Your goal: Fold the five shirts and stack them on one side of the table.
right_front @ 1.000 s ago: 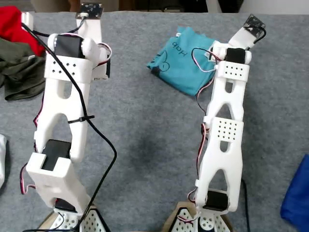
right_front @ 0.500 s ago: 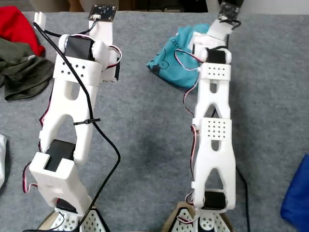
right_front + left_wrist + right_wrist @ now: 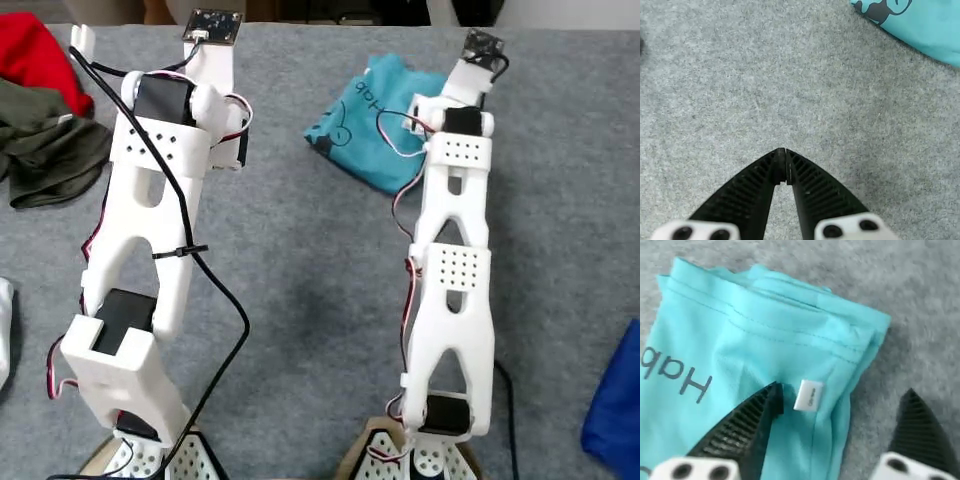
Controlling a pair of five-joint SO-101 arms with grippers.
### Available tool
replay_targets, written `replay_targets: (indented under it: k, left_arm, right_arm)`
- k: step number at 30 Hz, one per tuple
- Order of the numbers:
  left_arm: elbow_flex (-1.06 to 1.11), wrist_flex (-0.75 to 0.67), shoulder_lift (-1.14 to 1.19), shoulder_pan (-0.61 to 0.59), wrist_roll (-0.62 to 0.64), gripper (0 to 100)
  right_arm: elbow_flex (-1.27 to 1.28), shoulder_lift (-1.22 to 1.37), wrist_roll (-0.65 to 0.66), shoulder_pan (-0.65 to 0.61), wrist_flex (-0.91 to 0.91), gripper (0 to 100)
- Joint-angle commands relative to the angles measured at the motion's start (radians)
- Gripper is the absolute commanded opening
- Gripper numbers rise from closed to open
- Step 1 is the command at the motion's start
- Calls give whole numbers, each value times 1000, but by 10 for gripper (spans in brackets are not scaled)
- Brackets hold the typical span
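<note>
Where right fingers (image 3: pixel 747 422) gape, teal shirt (image 3: pixel 755 335) edge lies between (tag (image 3: pixel 808 395) too).

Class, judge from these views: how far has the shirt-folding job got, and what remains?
Done: the teal shirt looks folded. In hand: the right gripper hangs open over it, the left gripper shut above bare table. Left: the red shirt and olive shirt lie crumpled, the blue shirt apart at an edge; no stack yet.
</note>
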Motion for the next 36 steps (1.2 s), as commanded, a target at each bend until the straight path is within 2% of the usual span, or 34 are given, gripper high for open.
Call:
replay_targets:
  k: [1, 10, 14, 20, 28, 36]
  left_arm:
    - [-12, 9, -58, 8, 2, 20]
    - [-5, 9, -58, -2, 2, 20]
    - [-5, 9, -58, 5, 2, 20]
    - [-5, 9, -58, 6, 2, 20]
    - [-11, 9, -58, 5, 2, 20]
    - [-11, 9, -58, 5, 2, 20]
  right_arm:
    - [-58, -8, -43, 18, 3, 379]
    - [197, -10, -40, 5, -311, 377]
    - [217, -8, -17, 5, -353, 281]
    - [219, -7, 94, -4, -348, 2]
    - [200, -21, 103, -36, -292, 5]
    - [-10, -59, 101, -131, -78, 5]
